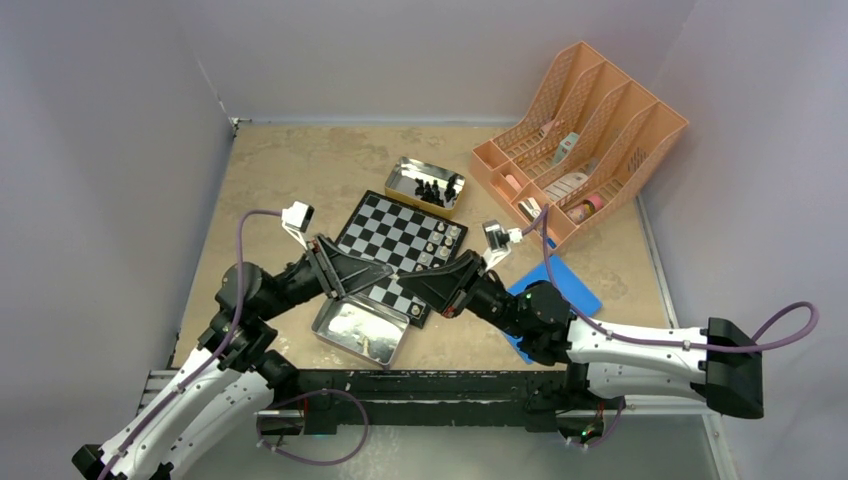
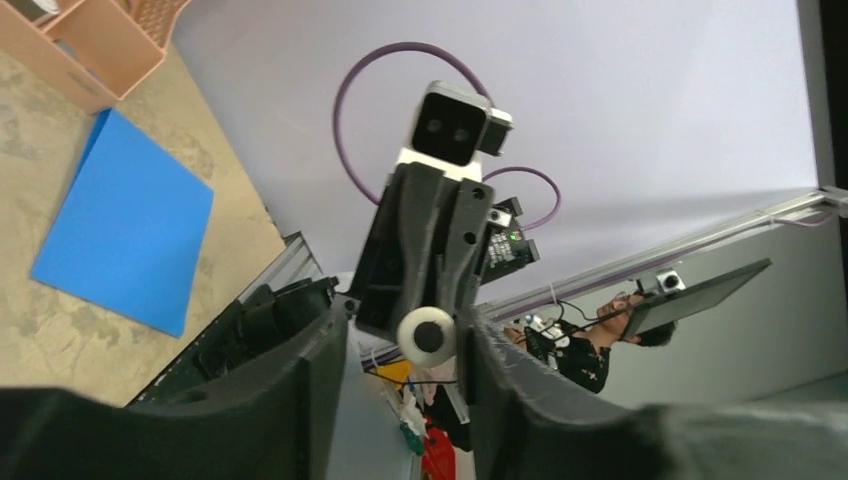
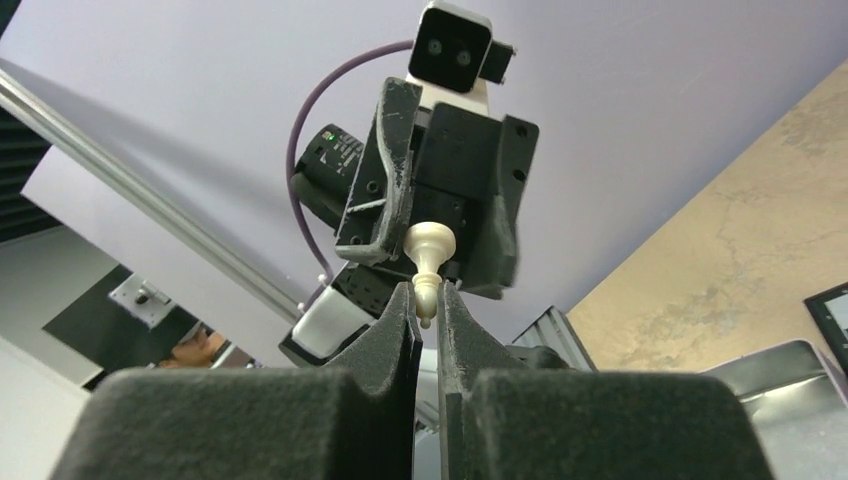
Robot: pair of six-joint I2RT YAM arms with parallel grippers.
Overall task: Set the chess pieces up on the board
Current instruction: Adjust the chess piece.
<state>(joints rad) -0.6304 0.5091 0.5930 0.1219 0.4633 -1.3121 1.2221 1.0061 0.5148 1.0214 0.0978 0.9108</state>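
Observation:
Both grippers meet tip to tip above the near part of the board (image 1: pixel 392 232). A cream-white chess piece (image 3: pixel 429 248) is held by its thin head end, with my right gripper (image 3: pixel 427 293) shut on it. In the left wrist view the piece's round base (image 2: pixel 428 337) sits between the fingers of my left gripper (image 2: pixel 408 320); the jaws stand apart, with a gap on the left side of the piece. A few pieces (image 1: pixel 441 240) stand along the board's right edge. Black pieces (image 1: pixel 431 190) lie in the far tin (image 1: pixel 405 172).
A second shiny tin (image 1: pixel 340 318) with pale contents lies at the board's near corner under my left arm. A blue flat square (image 1: pixel 570 285) lies to the right under my right arm. An orange file rack (image 1: pixel 590 120) stands at the back right.

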